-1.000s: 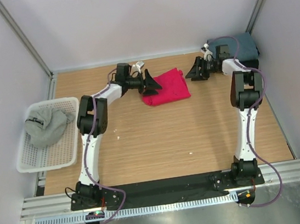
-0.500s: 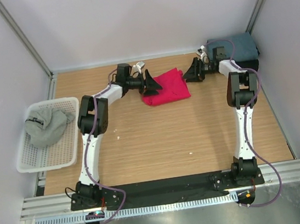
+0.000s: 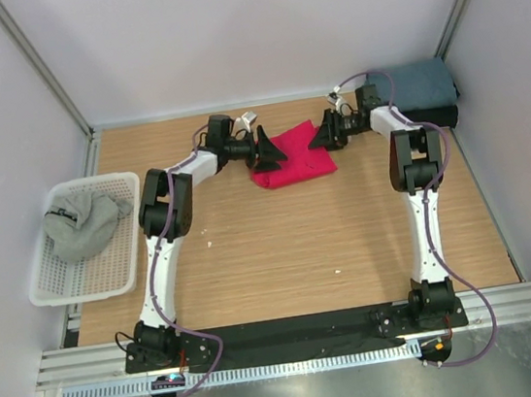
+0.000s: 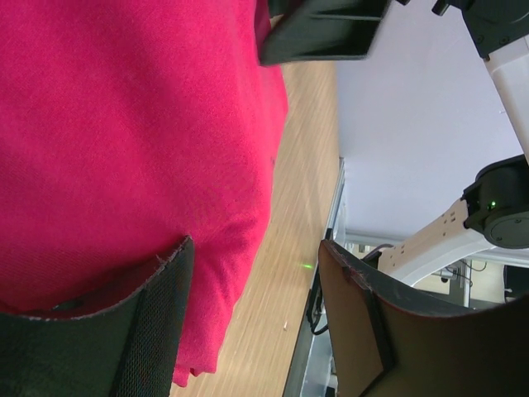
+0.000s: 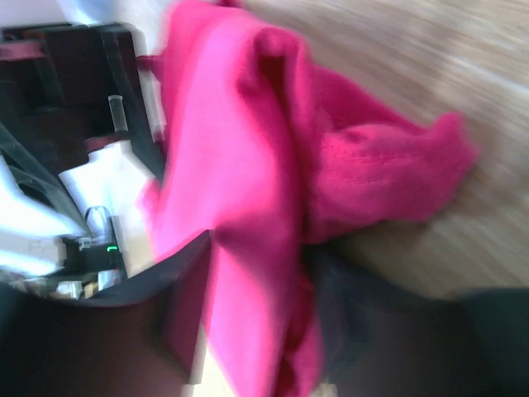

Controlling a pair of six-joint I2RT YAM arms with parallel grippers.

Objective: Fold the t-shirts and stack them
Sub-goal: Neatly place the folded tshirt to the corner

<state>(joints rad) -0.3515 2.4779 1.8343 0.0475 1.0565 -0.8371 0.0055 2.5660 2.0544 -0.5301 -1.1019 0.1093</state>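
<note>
Red t-shirt (image 3: 292, 159) between left hand (image 3: 271, 146), right hand (image 3: 319, 138).

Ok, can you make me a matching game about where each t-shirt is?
Things:
1. red t-shirt
2. grey t-shirt
3. slate-blue t-shirt

Places:
A. in the white mesh basket
B. in the far right corner
C. between the left claw and the right claw

Pairs: 1-C, 2-A, 3-B.
</note>
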